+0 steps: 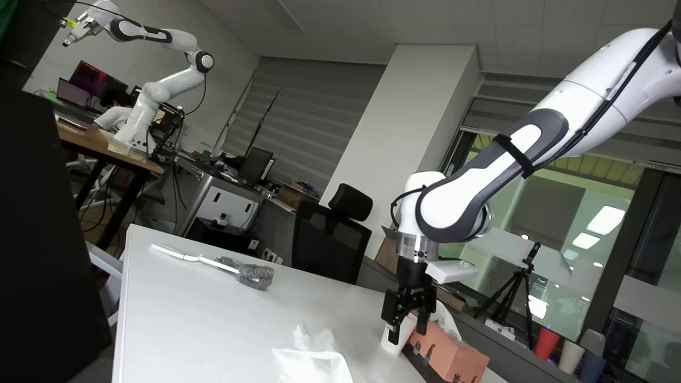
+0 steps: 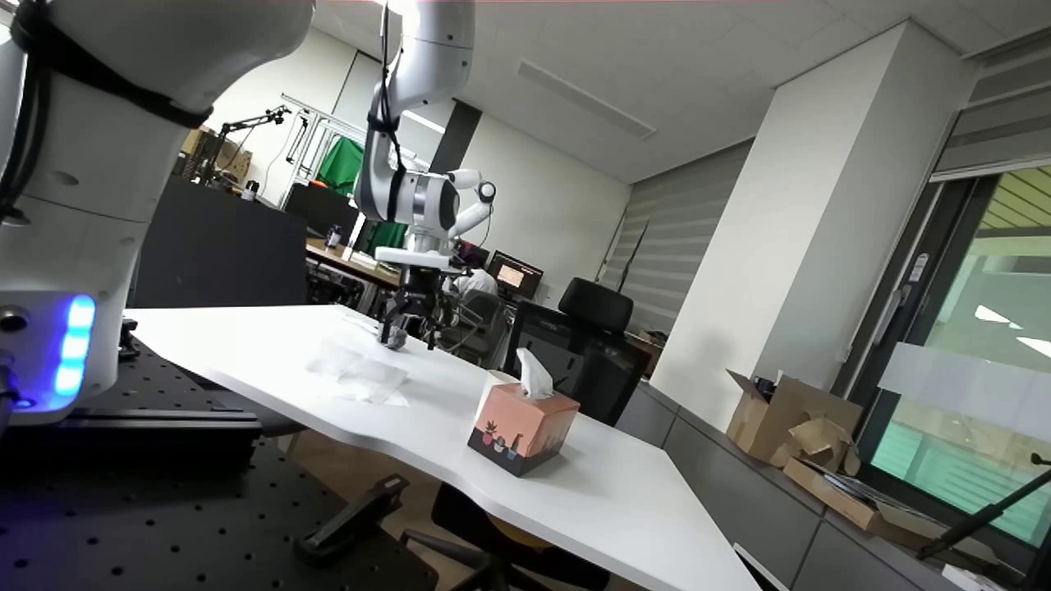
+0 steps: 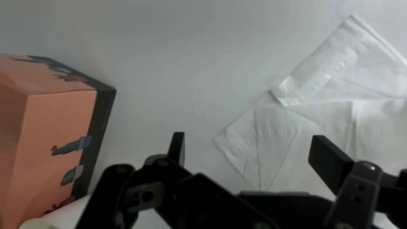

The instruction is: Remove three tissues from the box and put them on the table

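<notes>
Bench [image 2: 612, 492], white-topped, is seen beneath the tissue box [image 2: 525, 427] in both exterior views. A white robot arm [image 1: 553, 127] is held bent, mostly higher than the box. A black chair [image 2: 583, 349] is shown behind the box, past the edge of the bench, in an exterior view. White loose tissues [image 2: 357, 377] are spread on the bench apart from the box, overlapped so that they cannot be counted. Past them, well apart from the box, a brush [image 1: 252, 275] with a grey head and a white handle is laid. The box itself is stood upright, pink with a dark base and pictured plants. The claw [image 3: 251, 149] is held above the bench, apart from the box on the side of the loose tissues; it is spread wide, and part of those tissues is framed between its fingers [image 3: 330, 162] in the wrist view. A white cup [image 3: 65, 211] is placed just beside the box, though whether they touch cannot be told. A white tissue tip [image 2: 535, 376] is seen standing out of the box's top.
</notes>
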Motion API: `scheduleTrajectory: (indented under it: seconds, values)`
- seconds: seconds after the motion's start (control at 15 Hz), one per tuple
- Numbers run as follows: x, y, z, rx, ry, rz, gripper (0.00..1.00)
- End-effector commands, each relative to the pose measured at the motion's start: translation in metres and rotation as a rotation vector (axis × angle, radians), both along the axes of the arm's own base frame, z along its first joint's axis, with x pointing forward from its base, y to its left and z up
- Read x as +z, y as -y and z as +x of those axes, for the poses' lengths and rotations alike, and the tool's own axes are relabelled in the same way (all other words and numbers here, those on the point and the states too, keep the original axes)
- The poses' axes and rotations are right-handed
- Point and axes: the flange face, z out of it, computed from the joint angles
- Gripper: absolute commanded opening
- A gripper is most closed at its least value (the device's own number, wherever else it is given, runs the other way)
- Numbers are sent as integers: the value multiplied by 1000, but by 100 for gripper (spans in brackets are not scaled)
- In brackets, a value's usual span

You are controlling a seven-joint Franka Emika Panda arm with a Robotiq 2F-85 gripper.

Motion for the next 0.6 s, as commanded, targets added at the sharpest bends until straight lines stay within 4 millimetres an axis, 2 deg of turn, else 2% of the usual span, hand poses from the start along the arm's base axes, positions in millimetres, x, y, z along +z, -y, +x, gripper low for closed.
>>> scheduleTrajectory:
  seconds: [0.0, 0.27, 0.53]
  values:
    - [5, 32, 22, 20, 83, -65, 100]
    - [10, 67, 57, 40, 161, -151, 100]
    - [21, 88, 88, -4, 254, -211, 100]
